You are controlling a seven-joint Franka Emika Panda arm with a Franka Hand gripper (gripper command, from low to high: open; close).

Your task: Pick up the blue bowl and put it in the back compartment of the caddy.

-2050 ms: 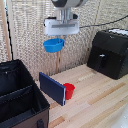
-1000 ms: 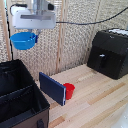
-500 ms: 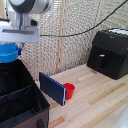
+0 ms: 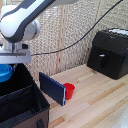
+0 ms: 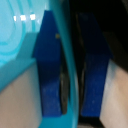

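**Q:** What does the blue bowl look like, and where is it?

**A:** The blue bowl (image 4: 5,73) is a small, round, shallow item in bright sky-blue plastic. In the exterior view only part of it shows, at 9 o'clock in the frame. It hangs above the black caddy (image 4: 22,102), over the section farther from the camera, the back compartment (image 4: 11,86). Whether the bowl touches the fabric cannot be told. In the wrist view the bowl (image 5: 17,35) fills one side of the picture, with a thin curved rim.

**Q:** What is the gripper doing?

**A:** The gripper (image 5: 71,70) pinches the bowl's rim. Two dark-blue fingers (image 5: 50,65) stand one on each side of the rim, pressed against it. In the exterior view the gripper (image 4: 14,59) sits directly above the bowl.

**Q:** How many of each item are present?

**A:**
- One blue bowl.
- One caddy with a dividing wall and two sections.
- One small red cup (image 4: 69,90) on the wooden counter (image 4: 95,102), at 6 o'clock in the frame.
- One flat dark-blue panel (image 4: 52,88), leaning just beside the cup, between cup and caddy.
- One black hard box (image 4: 108,52) at 3 o'clock, well apart from the caddy.
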